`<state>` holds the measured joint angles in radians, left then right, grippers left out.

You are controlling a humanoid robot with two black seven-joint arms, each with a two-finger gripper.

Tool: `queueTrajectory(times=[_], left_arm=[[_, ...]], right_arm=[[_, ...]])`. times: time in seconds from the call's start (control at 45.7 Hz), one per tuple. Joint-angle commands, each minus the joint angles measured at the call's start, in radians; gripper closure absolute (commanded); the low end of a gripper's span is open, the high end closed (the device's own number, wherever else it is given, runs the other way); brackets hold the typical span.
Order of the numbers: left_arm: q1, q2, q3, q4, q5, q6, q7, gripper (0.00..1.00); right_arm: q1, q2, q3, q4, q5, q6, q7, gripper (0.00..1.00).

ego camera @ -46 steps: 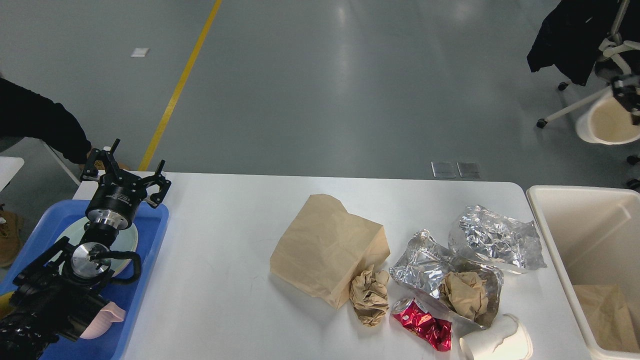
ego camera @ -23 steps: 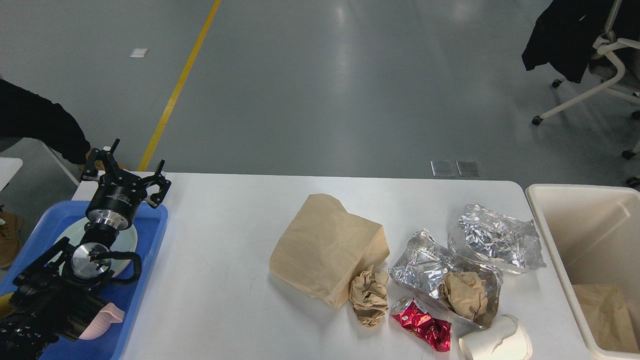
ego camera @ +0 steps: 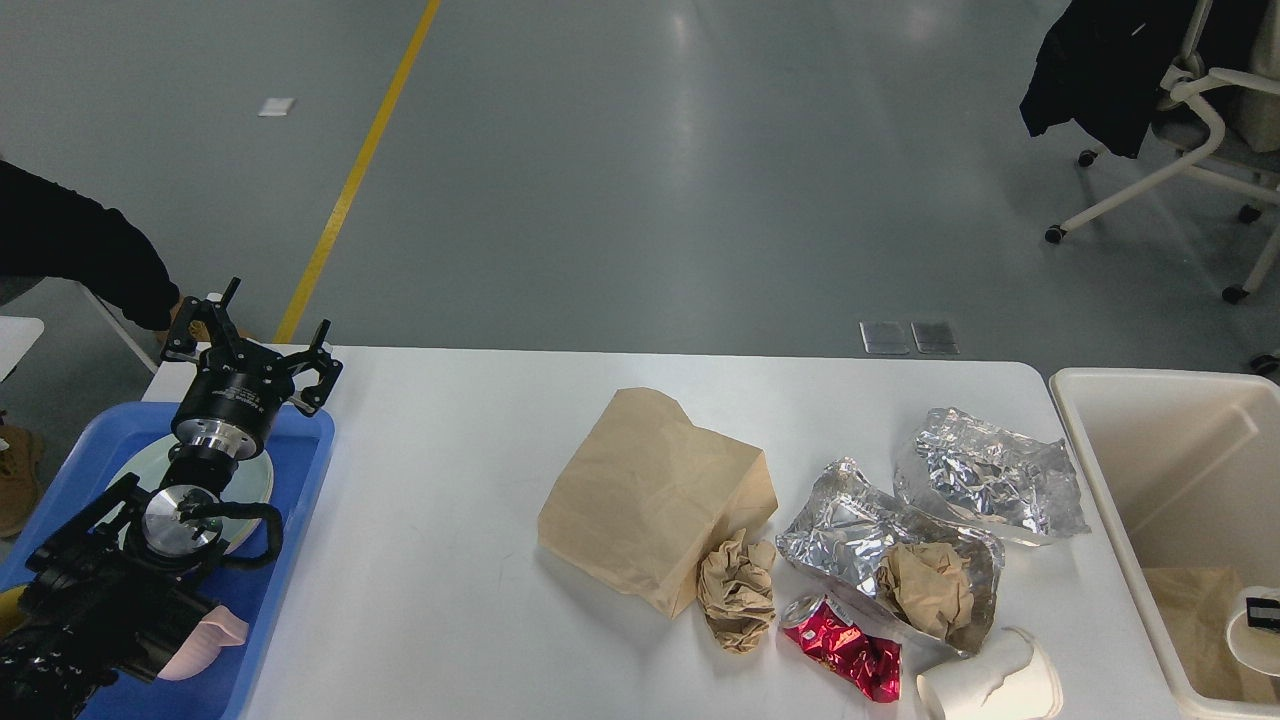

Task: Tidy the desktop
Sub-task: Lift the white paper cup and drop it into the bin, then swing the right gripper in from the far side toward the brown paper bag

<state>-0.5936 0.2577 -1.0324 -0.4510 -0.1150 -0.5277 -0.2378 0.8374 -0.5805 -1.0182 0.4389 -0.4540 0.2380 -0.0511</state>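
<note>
- The left tool (ego camera: 250, 345) hovers over the far end of the blue tray (ego camera: 300, 470) at the bench's left edge, its black fingers (ego camera: 318, 378) spread apart with nothing between them.
- Under the arm, the tray holds a pale plate (ego camera: 255, 478) and a pink item (ego camera: 205, 640) near its front.
- The bench (ego camera: 440, 520), a white top with rounded corners, stretches from the tray toward 3 o'clock; its bare left half lies just beside the left tool.
- A brown paper bag (ego camera: 650, 500) lies flat near the middle, well apart from the left tool, toward its 4 o'clock.
- A crumpled brown paper ball (ego camera: 737, 590) touches the bag's front corner at 5 o'clock.
- A crushed red can (ego camera: 845, 650) lies just beside the ball, toward 4 o'clock.
- A foil wrapper (ego camera: 850, 530) holds a second brown paper wad (ego camera: 925, 588); another foil piece (ego camera: 990, 475) sits at its 1 o'clock.
- A torn white paper cup (ego camera: 990, 680) lies on its side at the front edge.
- The cream bin (ego camera: 1130, 440) stands past the bench's right end with brown paper (ego camera: 1190, 615) inside.
- A small dark part beside a white cup (ego camera: 1255, 635) shows at the right edge over the bin; I cannot tell whether it is the right tool.
</note>
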Motion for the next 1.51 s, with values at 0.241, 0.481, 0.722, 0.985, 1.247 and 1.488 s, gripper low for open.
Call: queueTrajectory(times=[0.241, 0.481, 0.722, 0.985, 1.247, 1.488], left_arm=[[0.0, 0.0, 0.0, 0.0, 0.0, 0.0, 0.0, 0.04], [0.0, 0.0, 0.0, 0.0, 0.0, 0.0, 0.0, 0.04], [0.0, 0.0, 0.0, 0.0, 0.0, 0.0, 0.0, 0.04], [0.0, 0.0, 0.0, 0.0, 0.0, 0.0, 0.0, 0.04], [0.0, 0.0, 0.0, 0.0, 0.0, 0.0, 0.0, 0.04], [0.0, 0.0, 0.0, 0.0, 0.0, 0.0, 0.0, 0.04]], right_arm=[[-0.024, -0.012, 0.029, -0.002, 0.011, -0.129, 0.001, 0.1], [-0.014, -0.031, 0.04, 0.004, 0.012, -0.121, 0.001, 0.0], [0.339, -0.179, 0.023, 0.205, -0.005, 0.072, 0.002, 0.0], [0.862, -0.107, -0.12, 0.248, -0.008, 0.627, 0.001, 0.0], [1.152, 0.166, -0.102, 0.29, -0.005, 0.722, 0.002, 0.0], [1.278, 0.306, 0.004, 0.489, 0.009, 0.722, 0.004, 0.0]])
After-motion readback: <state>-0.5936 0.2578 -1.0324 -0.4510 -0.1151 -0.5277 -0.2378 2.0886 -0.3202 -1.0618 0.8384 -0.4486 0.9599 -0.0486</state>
